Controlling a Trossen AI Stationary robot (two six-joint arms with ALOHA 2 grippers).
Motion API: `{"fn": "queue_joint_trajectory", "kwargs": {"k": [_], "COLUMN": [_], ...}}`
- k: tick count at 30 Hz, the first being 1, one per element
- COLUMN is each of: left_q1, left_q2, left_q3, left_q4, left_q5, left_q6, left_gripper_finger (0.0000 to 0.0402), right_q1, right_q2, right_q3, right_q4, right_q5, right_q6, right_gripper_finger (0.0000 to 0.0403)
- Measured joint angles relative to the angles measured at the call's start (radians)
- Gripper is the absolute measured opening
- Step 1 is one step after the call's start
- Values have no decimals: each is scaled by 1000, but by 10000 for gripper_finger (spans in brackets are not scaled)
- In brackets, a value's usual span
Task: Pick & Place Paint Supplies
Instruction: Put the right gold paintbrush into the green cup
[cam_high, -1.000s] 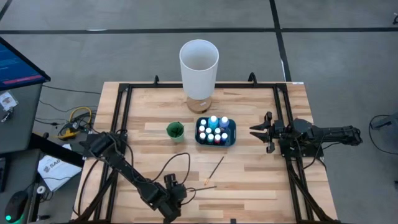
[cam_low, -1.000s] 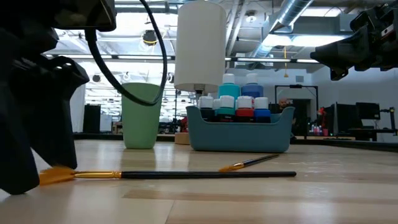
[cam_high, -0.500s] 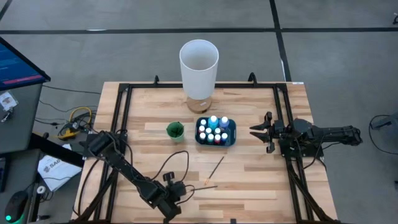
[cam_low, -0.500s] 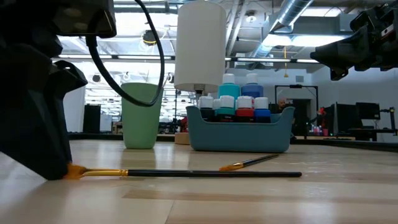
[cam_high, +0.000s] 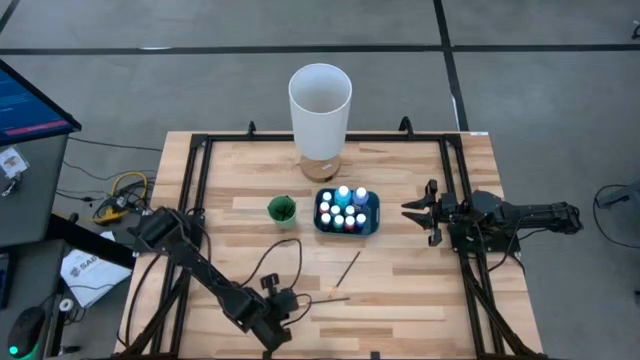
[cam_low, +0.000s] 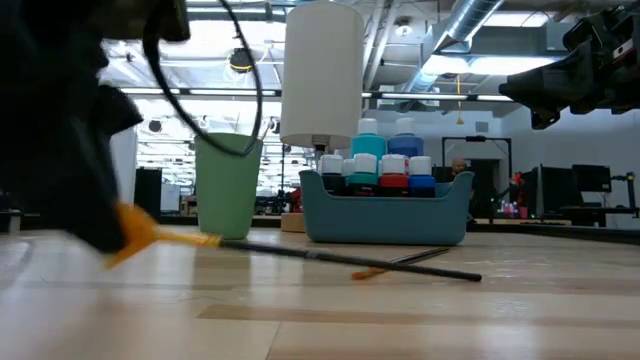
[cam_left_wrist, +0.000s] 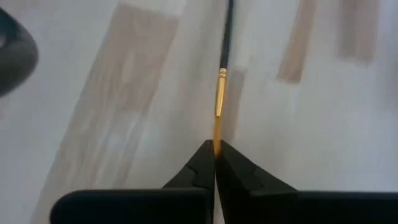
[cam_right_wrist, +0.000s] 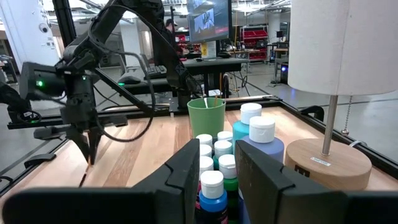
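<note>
An orange-tipped brush (cam_high: 325, 299) with a thin dark handle lies near the table's front edge, and my left gripper (cam_high: 287, 300) is shut on its orange end. A second brush (cam_high: 347, 268) lies flat on the wood just beyond it. Small paint bottles (cam_high: 345, 208) with pale caps stand in a blue tray (cam_high: 373, 214) at mid table. My right gripper (cam_high: 405, 210) hovers partly open to the right of the tray, pointing level at it and touching nothing. My left gripper pinches the brush's orange-gold end (cam_left_wrist: 217, 134) between its two fingertips. It comes slanting down from the near left, roughly in line with the brush. That end (cam_low: 150, 236) is lifted off the wood, and the brush slopes down to its dark handle end (cam_low: 470, 275), which rests on the table.
A tall white cylinder on a wooden base (cam_high: 320, 95) stands at the far middle. A small green cup (cam_high: 282, 209) sits left of the tray. A black frame (cam_high: 200, 180) runs around the tabletop. Bare wood lies between the brushes and the tray.
My left gripper has shut on the brush's orange end and taken hold of it. That end has since risen a little off the wood, so the brush now slopes, with its dark handle end still on the table.
</note>
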Motion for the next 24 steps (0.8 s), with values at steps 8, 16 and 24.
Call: {"fn": "queue_joint_trajectory", "kwargs": {"k": [8,16,24], "left_q1": [0,-1,5], "left_q2": [-65,-192,-303], "left_q3": [4,4,5], "left_q4": [1,-98,-101], "left_q5": [-80,-191,-330], "left_q6": [10,19,138], "left_gripper_finger": [0,0,0], "right_q1": [0,0,0], "right_q2": [0,0,0], "right_q3": [0,0,0], "right_q4": [0,0,0], "right_q5": [0,0,0], "right_q6": [0,0,0], "right_gripper_finger": [98,98,98]}}
